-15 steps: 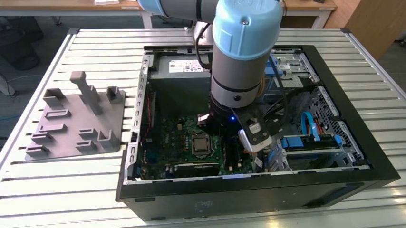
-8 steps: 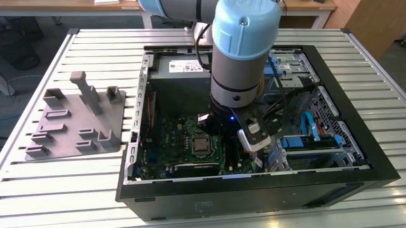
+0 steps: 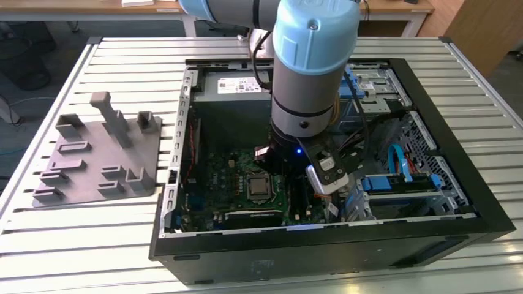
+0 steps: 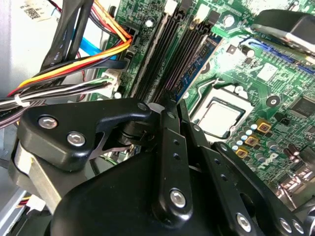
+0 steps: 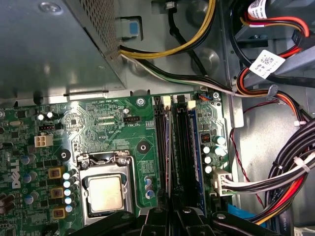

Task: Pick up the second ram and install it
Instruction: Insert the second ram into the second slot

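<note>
My gripper [image 4: 166, 101] is low inside the open computer case [image 3: 457, 190], over the black memory slots [image 5: 183, 147] of the green motherboard [image 5: 98, 123]. Its fingers [image 4: 172, 147] are pressed together. A thin board edge, the second ram [image 5: 170, 152], runs along the slots in line with the fingertips, and the gripper looks shut on it at slot level. Another blue-green stick [image 5: 197, 142] stands in the slot beside it. In the exterior view the arm [image 3: 315, 67] hides the fingertips.
A grey fixture plate [image 3: 98, 153] with upright blocks lies on the slatted table at the exterior view's left. Bundled cables [image 5: 275, 172] and a white plug [image 5: 221, 179] crowd one side of the slots. The processor socket [image 5: 106, 189] sits on the other side, with the power supply box [image 5: 49, 44] beyond.
</note>
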Controlling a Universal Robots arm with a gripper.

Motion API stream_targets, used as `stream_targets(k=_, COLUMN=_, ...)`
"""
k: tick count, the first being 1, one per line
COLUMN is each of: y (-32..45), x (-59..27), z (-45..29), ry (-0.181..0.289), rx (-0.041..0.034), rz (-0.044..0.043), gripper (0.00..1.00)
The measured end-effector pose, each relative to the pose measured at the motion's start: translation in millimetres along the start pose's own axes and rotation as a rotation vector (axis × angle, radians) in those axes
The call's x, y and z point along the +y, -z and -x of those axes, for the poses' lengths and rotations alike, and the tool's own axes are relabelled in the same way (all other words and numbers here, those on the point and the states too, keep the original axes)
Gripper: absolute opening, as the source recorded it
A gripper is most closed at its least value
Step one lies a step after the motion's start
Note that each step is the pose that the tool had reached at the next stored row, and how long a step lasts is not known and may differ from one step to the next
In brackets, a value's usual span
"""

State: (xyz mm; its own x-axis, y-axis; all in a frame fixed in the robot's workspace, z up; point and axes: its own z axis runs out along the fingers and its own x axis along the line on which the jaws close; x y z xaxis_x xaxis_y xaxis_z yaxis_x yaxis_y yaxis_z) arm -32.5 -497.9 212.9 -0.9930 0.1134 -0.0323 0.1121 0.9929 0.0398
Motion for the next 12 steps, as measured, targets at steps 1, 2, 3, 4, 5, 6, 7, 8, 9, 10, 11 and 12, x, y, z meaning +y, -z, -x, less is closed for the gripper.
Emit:
stream_targets(k=1, y=-0.1, x=0.2, z=0.1, ry=0.0, rx=-0.0001, rz=-0.0001, gripper=0.14)
stream_targets(k=2, y=-0.2, x=0.8, z=0.1, ry=0.0, rx=0.0, rz=-0.0003, gripper=0.14)
stream_targets(k=3, y=-0.5, x=1.6, z=0.1, ry=-0.001, rx=-0.0001, rz=-0.0003, gripper=0.14)
stream_targets(k=4, y=-0.8, x=2.3, z=0.0, ry=-0.001, rx=-0.0002, rz=-0.0002, gripper=0.14)
stream_targets(k=5, y=-1.1, x=2.8, z=0.0, ry=-0.001, rx=-0.0002, rz=-0.0001, gripper=0.14)
stream_targets(k=6, y=-1.4, x=2.9, z=0.0, ry=-0.001, rx=-0.0002, rz=0.0, gripper=0.14)
stream_targets(k=7, y=-1.4, x=2.9, z=0.0, ry=-0.001, rx=-0.0001, rz=-0.0007, gripper=0.14)
stream_targets(k=8, y=-1.6, x=3.0, z=0.0, ry=-0.001, rx=-0.0003, rz=-0.0015, gripper=0.14)
stream_targets(k=9, y=-1.7, x=3.0, z=0.0, ry=-0.001, rx=-0.0005, rz=-0.0031, gripper=0.14)
stream_targets(k=10, y=-1.7, x=3.0, z=0.0, ry=-0.001, rx=-0.0008, rz=-0.0051, gripper=0.14)
stream_targets(k=11, y=-1.8, x=3.0, z=-0.1, ry=0.0, rx=-0.0009, rz=-0.0071, gripper=0.14)
stream_targets(k=12, y=-1.8, x=2.9, z=-0.1, ry=0.0, rx=-0.0011, rz=-0.0086, gripper=0.14)
